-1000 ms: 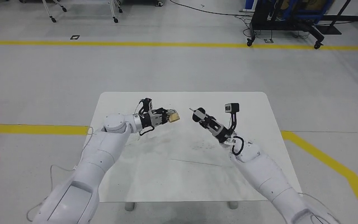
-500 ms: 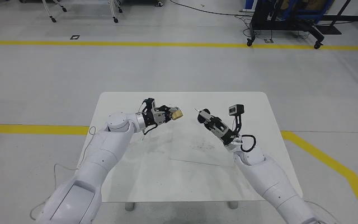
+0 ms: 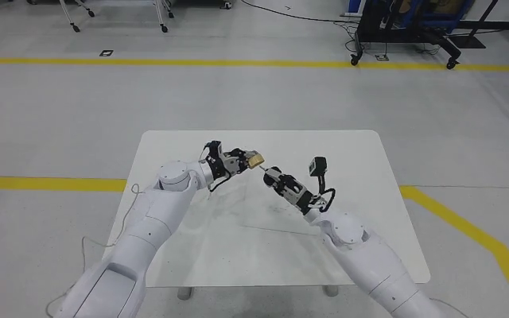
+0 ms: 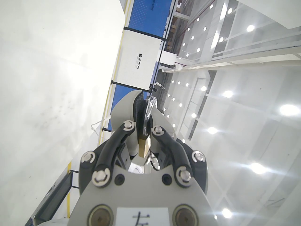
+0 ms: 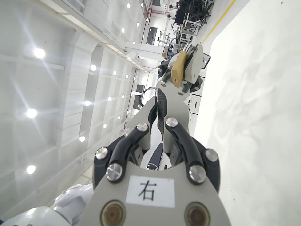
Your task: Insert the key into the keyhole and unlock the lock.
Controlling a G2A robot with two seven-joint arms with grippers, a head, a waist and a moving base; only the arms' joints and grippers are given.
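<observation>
Above the worktop (image 3: pixel 350 151), the left hand (image 3: pixel 246 159) grips the brass lock (image 3: pixel 254 160), held out toward the right hand (image 3: pixel 270 172), which is pinched tight on what I judge to be the key, too slim to confirm. Near, not touching: insertion and turning remain outstanding.

**Brass, bright metal and matt grey**

The lock (image 5: pixel 177 70) you see in the left gripper (image 3: pixel 250 160) has a dull yellow, brass-like body, smooth with a satin look. Its shackle (image 4: pixel 150 109) is bright polished metal. On the right gripper (image 5: pixel 157 95), the pads (image 5: pixel 162 109) look like black ribbed rubber. The links (image 5: pixel 181 139) are glossy black, the screws (image 5: pixel 197 170) shiny metal and the shell (image 5: pixel 112 203) matt grey. The shell carries a white label (image 5: pixel 150 191) that looks like paper. Your table (image 3: pixel 350 151) is matt white, scuffed with faint grey marks.
</observation>
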